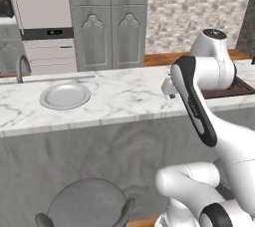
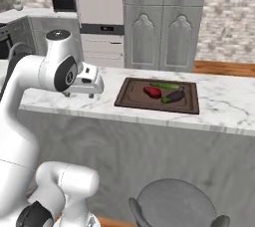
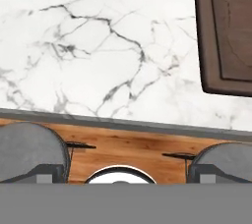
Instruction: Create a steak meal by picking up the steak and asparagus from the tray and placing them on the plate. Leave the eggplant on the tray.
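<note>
Right base view, rimmed wooden tray (image 2: 130, 97), flat red steak (image 2: 152, 91), marble counter (image 2: 224, 104)

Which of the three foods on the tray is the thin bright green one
The asparagus, lying along the far side of the tray. The steak is a flat dark red slab and the eggplant is stubby and dark purple.

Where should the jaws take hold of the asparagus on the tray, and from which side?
Grip the asparagus near its middle, coming straight down from above with the jaws across its thin width. It lies flat on the tray, so only its sides offer purchase. The steak and eggplant lie close by, so stay clear of them.
</note>
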Controlling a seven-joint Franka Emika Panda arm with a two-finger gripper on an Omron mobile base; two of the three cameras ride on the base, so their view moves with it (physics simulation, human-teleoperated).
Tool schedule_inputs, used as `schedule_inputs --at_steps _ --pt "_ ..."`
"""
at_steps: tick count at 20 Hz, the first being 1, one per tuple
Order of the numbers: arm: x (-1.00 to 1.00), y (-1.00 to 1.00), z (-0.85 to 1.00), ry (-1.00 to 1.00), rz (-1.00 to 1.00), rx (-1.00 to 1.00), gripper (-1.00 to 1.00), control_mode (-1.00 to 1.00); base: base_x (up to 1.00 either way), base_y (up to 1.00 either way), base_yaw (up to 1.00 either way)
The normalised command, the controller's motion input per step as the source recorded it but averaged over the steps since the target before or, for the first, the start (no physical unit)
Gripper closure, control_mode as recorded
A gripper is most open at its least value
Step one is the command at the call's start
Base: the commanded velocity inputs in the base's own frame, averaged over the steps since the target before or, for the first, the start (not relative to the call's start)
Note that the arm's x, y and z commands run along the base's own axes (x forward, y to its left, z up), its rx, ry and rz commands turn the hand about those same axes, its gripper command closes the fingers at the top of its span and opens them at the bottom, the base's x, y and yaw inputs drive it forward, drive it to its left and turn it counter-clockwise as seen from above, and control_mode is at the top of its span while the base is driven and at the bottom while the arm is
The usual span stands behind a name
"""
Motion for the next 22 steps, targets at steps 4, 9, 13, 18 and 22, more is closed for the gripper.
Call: schedule_inputs --at_steps 4,9,13,18,22 --pt "0.0 0.0 0.0 0.0 0.0 0.0 -1.0 1.0 0.65 0.14 -0.05" --pt "0.0 0.0 0.0 0.0 0.0 0.0 -1.0 1.0 0.4 0.1 -0.03" --pt "0.0 0.0 0.0 0.0 0.0 0.0 -1.0 -1.0 0.0 0.0 0.0" --pt "0.0 -0.1 0.03 0.0 -0.06 0.0 -1.0 -1.0 0.0 0.0 0.0" --pt "0.0 -0.27 0.02 0.0 -0.09 0.0 -1.0 -1.0 0.0 0.0 0.0"
